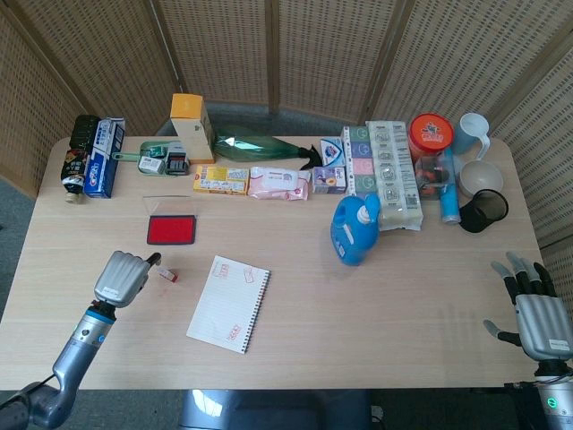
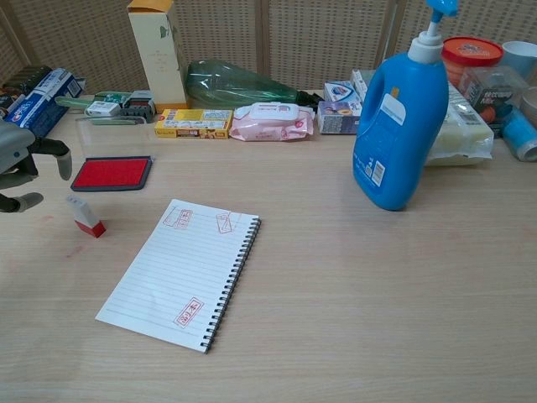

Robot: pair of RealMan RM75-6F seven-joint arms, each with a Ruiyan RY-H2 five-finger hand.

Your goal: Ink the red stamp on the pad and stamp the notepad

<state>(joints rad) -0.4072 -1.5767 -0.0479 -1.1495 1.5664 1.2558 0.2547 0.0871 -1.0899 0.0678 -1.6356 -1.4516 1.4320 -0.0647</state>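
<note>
blue detergent bottle (image 1: 354,230) upright mid-table | green plastic bottle (image 1: 258,146) lying at back | black mesh cup (image 1: 484,211) far right

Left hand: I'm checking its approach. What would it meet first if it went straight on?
Probably the red stamp, which stands just beyond the fingers of the left hand; depth is unclear.

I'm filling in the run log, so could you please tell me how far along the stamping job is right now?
Done: the ink pad lies open and the notepad bears three red marks, though whether from this run I cannot tell. In hand: the left hand is beside the red stamp, holding nothing. The right hand hovers open at the table's right edge. Left: gripping, inking and stamping.
</note>
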